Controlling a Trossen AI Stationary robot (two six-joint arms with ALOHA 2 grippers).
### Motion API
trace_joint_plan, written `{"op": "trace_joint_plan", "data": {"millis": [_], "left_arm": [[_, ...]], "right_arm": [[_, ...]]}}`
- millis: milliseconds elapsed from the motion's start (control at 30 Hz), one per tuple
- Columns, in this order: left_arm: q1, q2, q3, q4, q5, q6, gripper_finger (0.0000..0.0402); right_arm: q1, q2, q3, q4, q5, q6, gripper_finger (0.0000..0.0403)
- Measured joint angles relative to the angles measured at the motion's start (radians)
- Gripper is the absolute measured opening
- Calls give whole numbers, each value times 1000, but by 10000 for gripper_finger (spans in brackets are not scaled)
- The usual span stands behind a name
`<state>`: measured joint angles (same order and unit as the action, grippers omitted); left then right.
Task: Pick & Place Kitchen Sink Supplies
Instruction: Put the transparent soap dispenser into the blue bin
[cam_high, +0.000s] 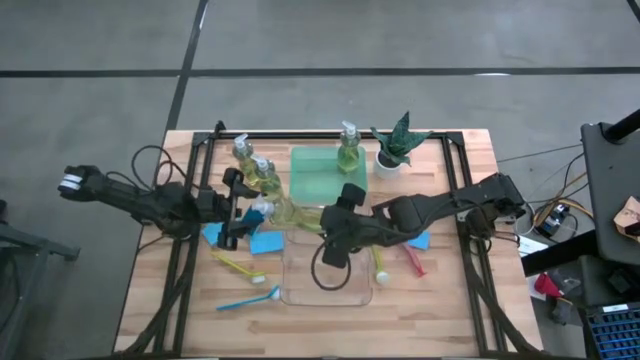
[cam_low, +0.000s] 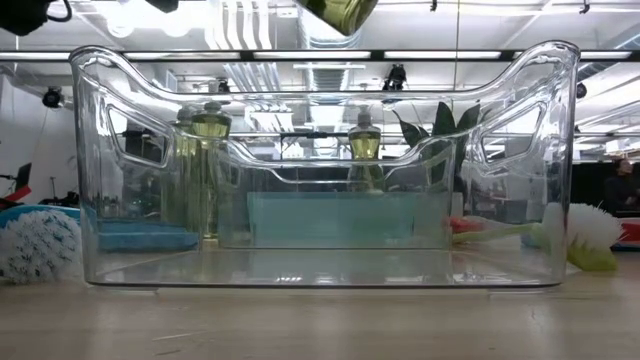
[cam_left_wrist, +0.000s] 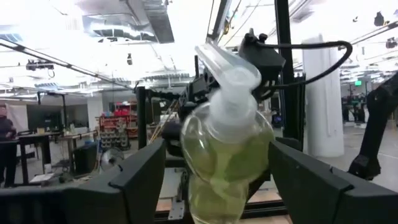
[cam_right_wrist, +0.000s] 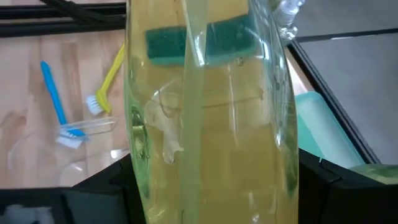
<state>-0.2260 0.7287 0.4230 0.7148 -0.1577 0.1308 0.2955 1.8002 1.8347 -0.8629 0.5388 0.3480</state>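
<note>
A clear pump bottle (cam_high: 288, 212) of yellow-green liquid hangs roughly level in the air between both arms, pump end toward the left arm. My right gripper (cam_high: 328, 228) is shut on its body, near the clear bin's far edge. My left gripper (cam_high: 240, 210) is open, with a finger on either side of the bottle's shoulder (cam_left_wrist: 227, 146); I cannot tell whether it touches. Two more bottles (cam_high: 255, 165) stand on the table and another (cam_high: 348, 150) stands at the green tray. Blue sponges (cam_high: 265, 243) and yellow (cam_high: 238, 265), blue (cam_high: 248, 298) and red (cam_high: 412, 260) brushes lie flat on the wood. My right gripper (cam_right_wrist: 211, 171) pinches the bottle's body (cam_right_wrist: 205, 124) between its two fingers (cam_right_wrist: 106, 180), which lie across it. It comes at the bottle slanting down from the table's right side. The bottle is lifted clear of the table, its lower end showing above the bin (cam_low: 340, 10).
The clear bin (cam_high: 325, 275) sits at the table's near middle, under the right gripper. The green tray (cam_high: 325, 175) lies behind it and a small potted plant (cam_high: 395, 145) stands at the far right. A black frame (cam_high: 460, 170) borders the table. Another brush (cam_high: 380, 268) lies beside the bin.
</note>
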Motion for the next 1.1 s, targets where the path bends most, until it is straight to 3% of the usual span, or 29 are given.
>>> {"op": "trace_joint_plan", "data": {"millis": [433,767,1100], "left_arm": [[0,57,22,136,-6,-7,275],[0,168,99,132,-40,-16,267],[0,178,113,131,-41,-25,197]], "right_arm": [[-6,2,-3,17,9,10,247],[-8,2,-6,33,11,-1,247],[-6,2,-8,33,12,8,247]]}}
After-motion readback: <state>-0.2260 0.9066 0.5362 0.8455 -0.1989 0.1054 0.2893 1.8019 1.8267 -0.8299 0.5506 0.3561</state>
